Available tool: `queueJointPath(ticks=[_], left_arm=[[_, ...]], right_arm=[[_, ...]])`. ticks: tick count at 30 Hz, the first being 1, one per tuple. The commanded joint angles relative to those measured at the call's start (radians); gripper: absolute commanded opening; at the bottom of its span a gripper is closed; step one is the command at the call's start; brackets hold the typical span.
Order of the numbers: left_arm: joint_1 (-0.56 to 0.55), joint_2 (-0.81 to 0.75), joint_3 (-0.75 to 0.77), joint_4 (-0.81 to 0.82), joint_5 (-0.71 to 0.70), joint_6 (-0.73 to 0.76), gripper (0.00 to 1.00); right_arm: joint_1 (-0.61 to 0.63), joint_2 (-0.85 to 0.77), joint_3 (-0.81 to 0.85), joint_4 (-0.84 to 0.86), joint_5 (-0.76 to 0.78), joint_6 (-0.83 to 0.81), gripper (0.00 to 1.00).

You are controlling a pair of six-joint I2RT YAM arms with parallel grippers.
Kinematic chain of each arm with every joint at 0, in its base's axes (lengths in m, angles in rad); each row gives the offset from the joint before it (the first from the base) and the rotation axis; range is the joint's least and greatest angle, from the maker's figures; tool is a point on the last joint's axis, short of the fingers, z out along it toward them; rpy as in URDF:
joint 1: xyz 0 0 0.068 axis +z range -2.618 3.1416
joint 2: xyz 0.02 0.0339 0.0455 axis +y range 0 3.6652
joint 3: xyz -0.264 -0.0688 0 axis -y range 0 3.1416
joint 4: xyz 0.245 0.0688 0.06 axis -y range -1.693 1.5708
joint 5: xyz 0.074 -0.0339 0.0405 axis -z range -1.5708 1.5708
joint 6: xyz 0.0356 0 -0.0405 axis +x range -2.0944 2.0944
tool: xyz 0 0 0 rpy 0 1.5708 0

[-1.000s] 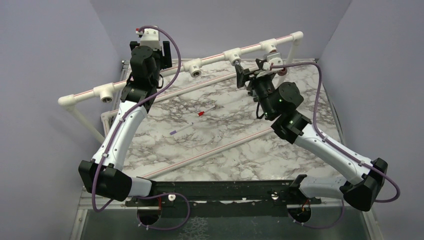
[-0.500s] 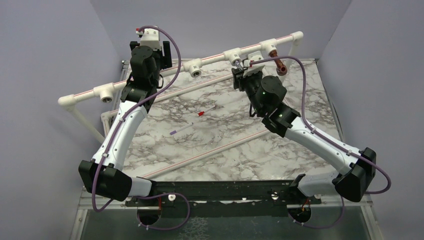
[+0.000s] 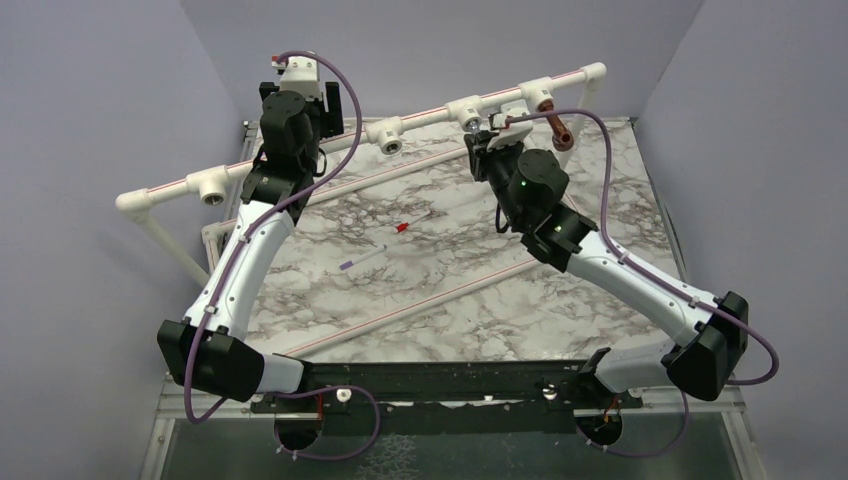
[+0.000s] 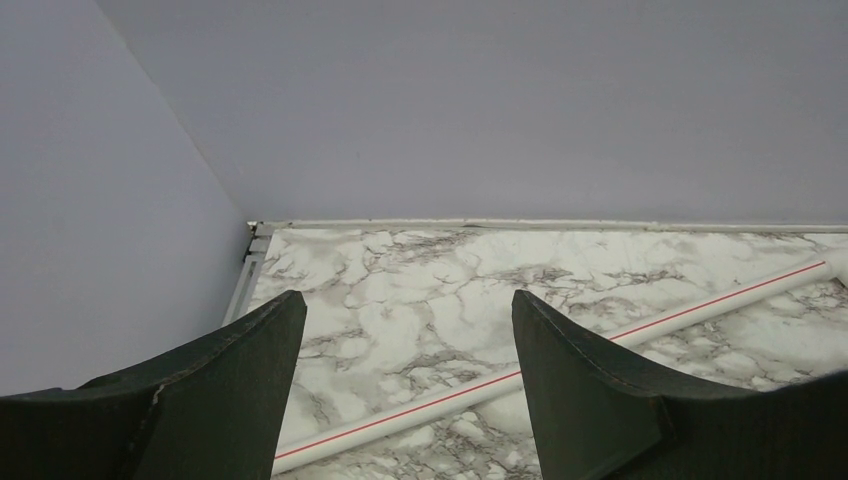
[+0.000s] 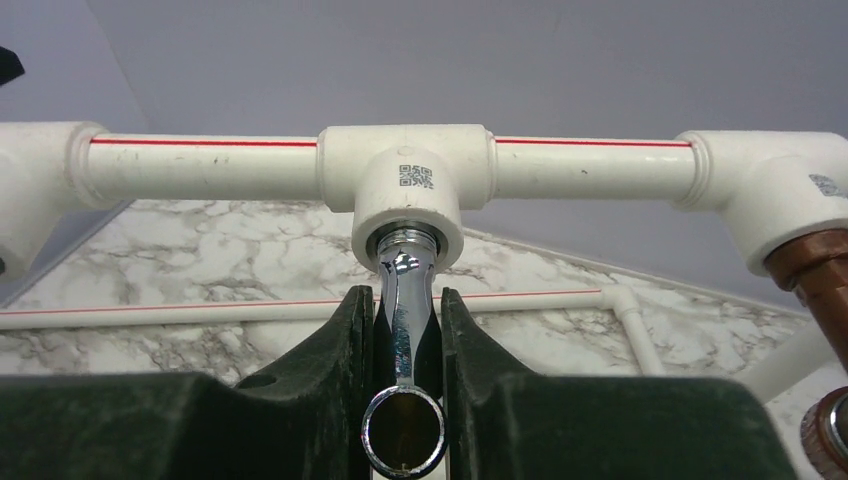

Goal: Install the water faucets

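Chrome faucet nosed into the middle tee socket, clamped in the right gripper; reddish-brown faucet in the next one. Left gripper spread wide, empty. Best to spin it square to the socket, no cross-threading. Just a QR code, nothing readable.
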Motion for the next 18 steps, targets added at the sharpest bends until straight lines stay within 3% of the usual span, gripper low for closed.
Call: queueJointPath(ticks=[1,8,18], left_arm=[[0.012,0.027,-0.013,-0.096,0.006,0.001,0.77],[0.013,0.028,-0.015,-0.096,0.008,0.000,0.77],[0.012,0.024,-0.014,-0.096,0.012,-0.002,0.77]], right_arm=[[0.001,-0.042,-0.006,0.061,-0.025,0.222,0.01],[-0.004,-0.082,-0.028,0.119,-0.053,0.493,0.01],[-0.045,-0.110,-0.124,0.249,-0.073,1.030,0.01]])
